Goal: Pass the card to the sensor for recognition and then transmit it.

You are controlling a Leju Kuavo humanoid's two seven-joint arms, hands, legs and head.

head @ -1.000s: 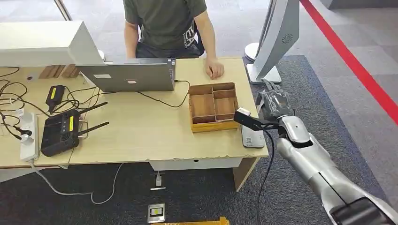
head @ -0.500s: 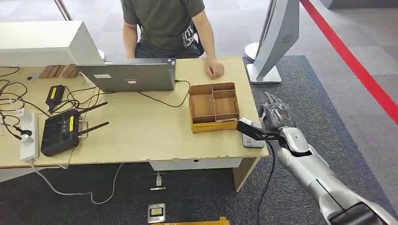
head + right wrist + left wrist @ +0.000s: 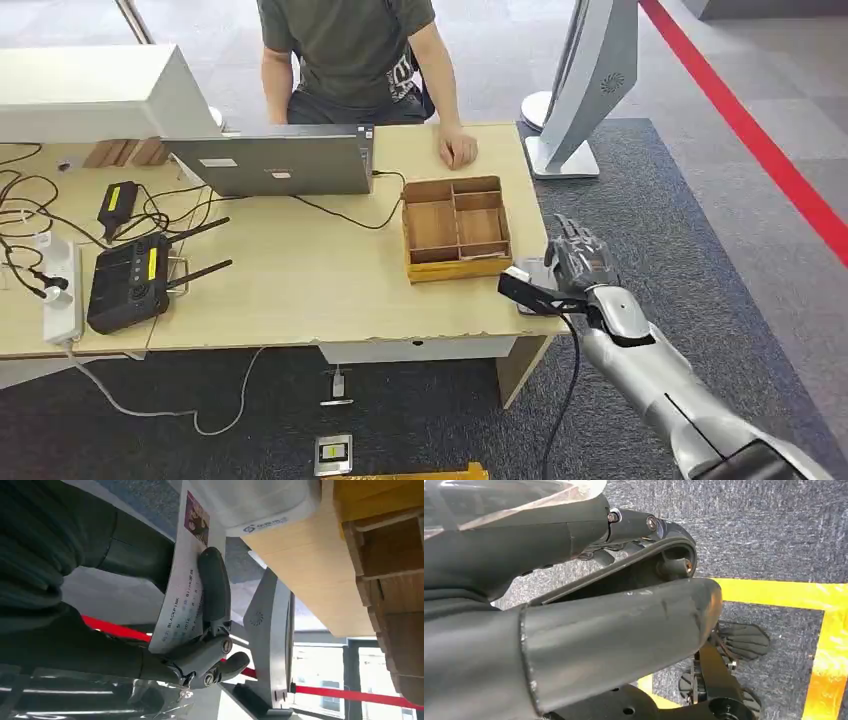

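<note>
Right robot hand (image 3: 578, 262) sits right of centre in the head view, at the counter (image 3: 300, 290) edge, w/ the card (image 3: 182, 575) pinched flat between thumb and a dark finger; other fingers partly spread. Card is in the hand, not on the counter. In the right wrist view it fills the centre-left, printed face showing, one end near the white sensor (image 3: 255, 502) at upper centre. Can't tell if they touch.

Step in hand, as I judge it: presenting card to sensor, which lies on the counter just beside the wooden tray (image 3: 456, 228), lower right of it.

To do it well:
- keep the card face parallel to the sensor top, not edge-on
- bring it close over the middle of the pad, hold steady for a read
- keep the pinch firm; it's a thin card and a slip drops it off the counter edge
- stay apart from the tray wall

Then hand-off probably goes to the person (image 3: 350, 50) seated at upper centre.

Left robot hand: the left wrist view gives only dark body parts, state can't tell.
</note>
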